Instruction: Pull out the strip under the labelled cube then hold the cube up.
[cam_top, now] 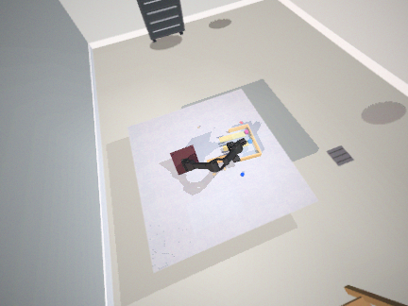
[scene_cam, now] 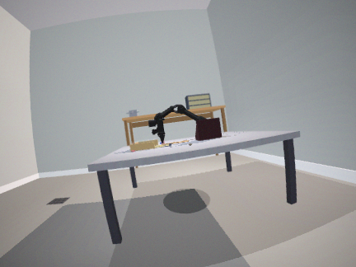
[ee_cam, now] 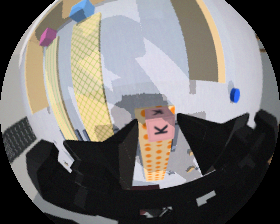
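Observation:
The pink cube marked K (ee_cam: 161,132) sits over the far end of the cream strip with orange dots (ee_cam: 155,164) in the wrist view. My gripper (ee_cam: 157,119) (scene_cam: 162,141) is part-way open and points down low over the table. Its fingertips stand left and right of the cube in the wrist view, with a gap on each side. Whether they are level with the cube is hard to tell. In the top view the arm hides the cube.
A yellow cross-hatched strip (ee_cam: 90,62) and a striped strip (ee_cam: 54,82) lie to the left, with a blue cube (ee_cam: 82,11) and a magenta cube (ee_cam: 48,37) at their far ends. A wooden wall (cam_top: 258,148) (ee_cam: 220,60) borders them. A blue cylinder (cam_top: 242,174) (ee_cam: 235,95) stands outside.

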Action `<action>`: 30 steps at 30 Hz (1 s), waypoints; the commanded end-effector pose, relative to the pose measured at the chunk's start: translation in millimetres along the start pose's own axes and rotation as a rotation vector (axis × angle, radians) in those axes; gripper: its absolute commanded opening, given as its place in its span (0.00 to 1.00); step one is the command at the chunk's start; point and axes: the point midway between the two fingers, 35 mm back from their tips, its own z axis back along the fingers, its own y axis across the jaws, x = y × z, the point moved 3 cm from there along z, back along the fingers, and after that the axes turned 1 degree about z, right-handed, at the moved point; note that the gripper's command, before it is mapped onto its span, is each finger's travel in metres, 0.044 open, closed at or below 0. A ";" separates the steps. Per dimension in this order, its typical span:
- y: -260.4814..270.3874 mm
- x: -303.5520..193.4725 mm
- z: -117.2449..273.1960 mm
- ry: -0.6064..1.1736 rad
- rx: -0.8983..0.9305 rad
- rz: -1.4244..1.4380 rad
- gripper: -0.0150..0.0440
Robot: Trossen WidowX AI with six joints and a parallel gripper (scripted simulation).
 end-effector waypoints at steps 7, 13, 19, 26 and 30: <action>0.3 -2.8 -5.5 0.006 -0.006 0.012 0.68; -0.1 -0.9 -3.5 0.002 -0.001 0.001 0.48; -0.1 -0.9 -3.5 0.002 -0.001 0.001 0.38; 3.6 -20.3 12.9 0.004 0.000 0.005 0.25; 6.1 -38.8 26.2 0.007 -0.001 0.010 0.25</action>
